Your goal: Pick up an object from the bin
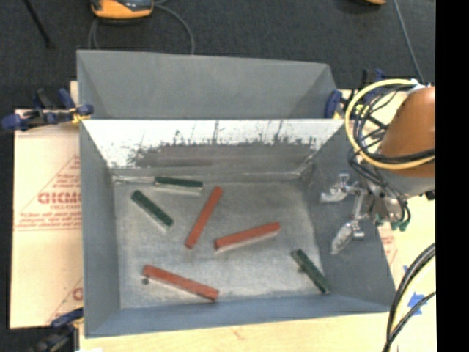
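While the gripper [341,215] hangs wide open and empty over the bin's [205,86] right wall, the nearest piece, a dark green stick [309,270], lies by the near right corner, where a descending finger could strike the sloped wall

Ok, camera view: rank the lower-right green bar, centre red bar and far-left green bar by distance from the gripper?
1. Nearest: lower-right green bar, just below-left of the gripper.
2. Next: centre red bar, mid-floor.
3. Farthest: far-left green bar, by the left wall.
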